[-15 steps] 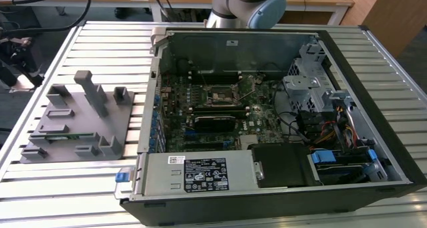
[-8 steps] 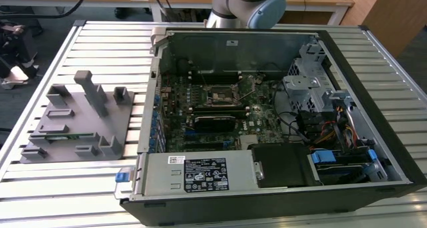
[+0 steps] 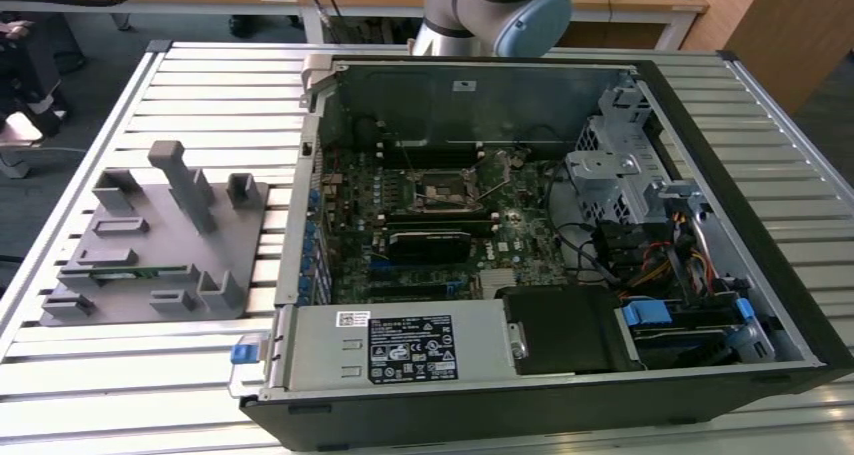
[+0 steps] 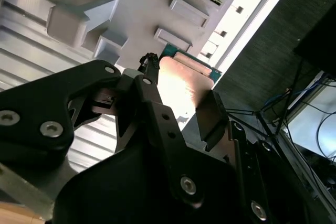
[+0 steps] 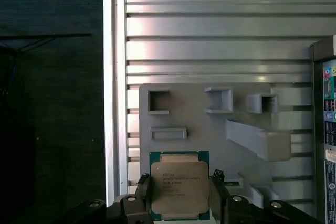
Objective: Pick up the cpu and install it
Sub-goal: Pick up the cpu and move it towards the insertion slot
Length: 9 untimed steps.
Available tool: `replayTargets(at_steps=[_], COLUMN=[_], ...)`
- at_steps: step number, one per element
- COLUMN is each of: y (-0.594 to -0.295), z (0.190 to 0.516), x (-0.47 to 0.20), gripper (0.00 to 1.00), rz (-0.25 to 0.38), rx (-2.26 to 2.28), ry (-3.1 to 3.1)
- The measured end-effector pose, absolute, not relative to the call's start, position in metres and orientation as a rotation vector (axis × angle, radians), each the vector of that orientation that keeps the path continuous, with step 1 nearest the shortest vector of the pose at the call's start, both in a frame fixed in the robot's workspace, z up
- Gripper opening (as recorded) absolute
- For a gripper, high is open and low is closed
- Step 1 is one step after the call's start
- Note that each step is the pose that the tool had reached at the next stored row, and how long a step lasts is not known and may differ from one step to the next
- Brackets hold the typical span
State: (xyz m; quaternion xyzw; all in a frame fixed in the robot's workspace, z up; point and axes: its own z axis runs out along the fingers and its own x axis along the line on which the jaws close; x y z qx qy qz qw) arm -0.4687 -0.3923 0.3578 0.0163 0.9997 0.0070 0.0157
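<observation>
Gripper [image 5: 179, 199] is closed onto the cpu [image 5: 179, 184]. In both wrist views one dark finger [image 5: 143, 195] bears on each of two opposite edges of the chip, and the jaws stand only as far apart as the chip is wide. The cpu's metal top plate faces the first wrist view, with the green board rim showing around it. In the second wrist view the cpu [image 4: 184, 85] sits flat between the fingertips [image 4: 210, 119], catching a bright reflection. The chip is carried clear of any surface. Behind it lie the grey fixture block [image 5: 194, 114] and the slatted metal table [image 5: 210, 24]. In the exterior view the fixture block [image 3: 160, 235] rests on the table [image 3: 200, 75] close to the edge on the exterior view's left, with a green memory stick [image 3: 127, 272] seated in it. The open computer case [image 3: 747, 175] lies on its side and takes up the table's middle and the exterior view's right side. The square socket [image 3: 441, 188] is on the motherboard near the case's middle. The arm [image 3: 487, 10] rises at the table's far edge.
</observation>
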Motion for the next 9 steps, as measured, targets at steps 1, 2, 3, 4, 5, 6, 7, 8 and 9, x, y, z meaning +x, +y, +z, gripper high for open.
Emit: replayTargets(at_steps=[1, 2, 3, 4, 5, 6, 7, 8, 9], y=[-0.392, -0.392, -0.391, -0.391, -0.391, -0.391, -0.39, -0.39, -0.39], z=[0.361, 0.364, 0.367, 0.369, 0.372, 0.375, 0.378, 0.38, 0.383], x=[-0.469, -0.469, -0.469, -0.469, -0.469, -0.469, -0.469, -0.469, -0.469], gripper=[0.53, 0.53, 0.53, 0.53, 0.53, 0.53, 0.53, 0.53, 0.53], rz=[0.021, 0.02, 0.019, 0.018, 0.017, 0.016, 0.015, 0.014, 0.014], rx=[0.051, 0.05, 0.05, 0.05, 0.05, 0.05, 0.05, 0.05, 0.05], ry=[3.109, 3.108, 3.108, 3.107, 3.106, 3.105, 3.104, 3.103, 3.102])
